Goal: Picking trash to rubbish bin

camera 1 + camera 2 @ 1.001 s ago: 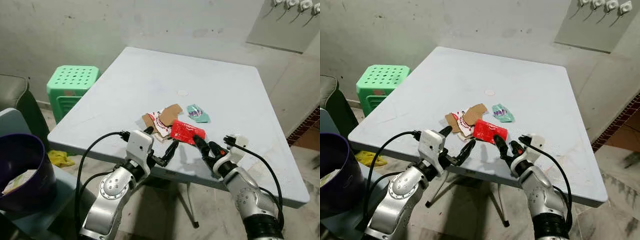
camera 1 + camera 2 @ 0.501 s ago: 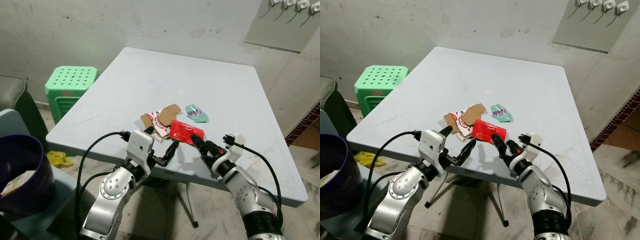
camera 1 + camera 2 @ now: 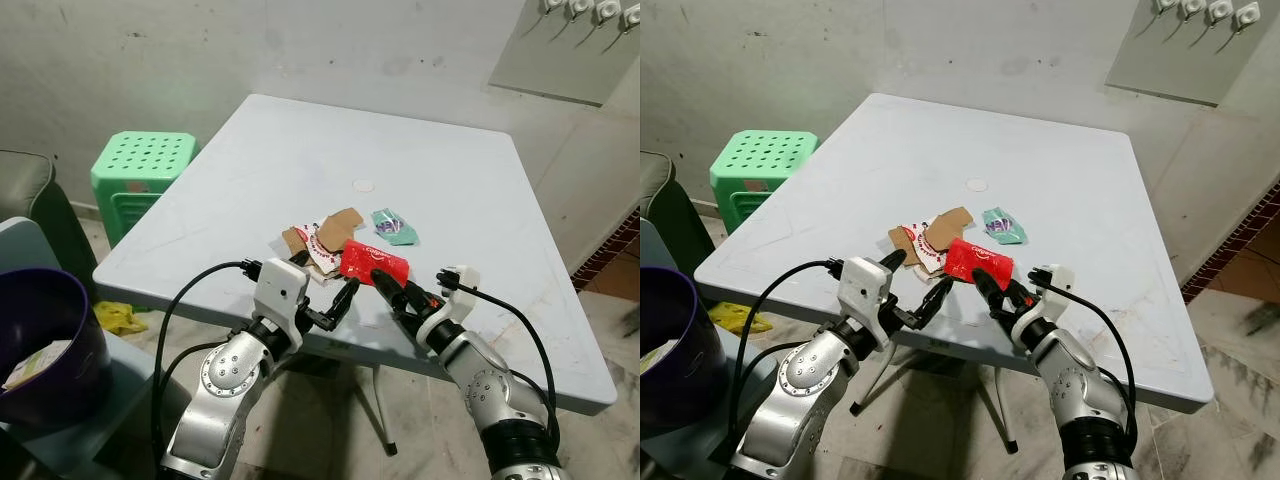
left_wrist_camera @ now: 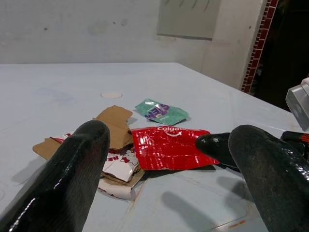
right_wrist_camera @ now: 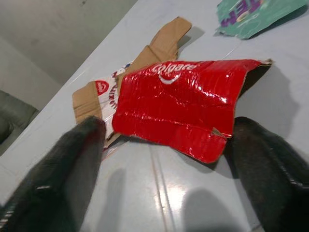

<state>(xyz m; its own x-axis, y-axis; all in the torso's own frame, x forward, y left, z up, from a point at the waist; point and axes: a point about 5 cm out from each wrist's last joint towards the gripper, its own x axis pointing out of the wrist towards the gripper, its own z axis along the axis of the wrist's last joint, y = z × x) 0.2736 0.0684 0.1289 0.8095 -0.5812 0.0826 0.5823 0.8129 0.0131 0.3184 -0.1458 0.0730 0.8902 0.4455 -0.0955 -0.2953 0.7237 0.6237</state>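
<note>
Right gripper (image 3: 392, 290): fingers spread, at red Colgate box (image 3: 374, 263) | Left gripper (image 3: 322, 285): fingers spread, beside torn cardboard (image 3: 318, 245) | Surface: table (image 3: 300, 160)

Both head eyes look forward and down across the table (image 3: 300, 150). Each wrist camera sits low and close, perhaps skimming its surface, sharing the red carton (image 5: 176, 104).

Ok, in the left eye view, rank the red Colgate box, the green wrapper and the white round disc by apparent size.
1. red Colgate box, nearest the camera
2. green wrapper
3. white round disc, farthest back, so its true size is less certain
</note>
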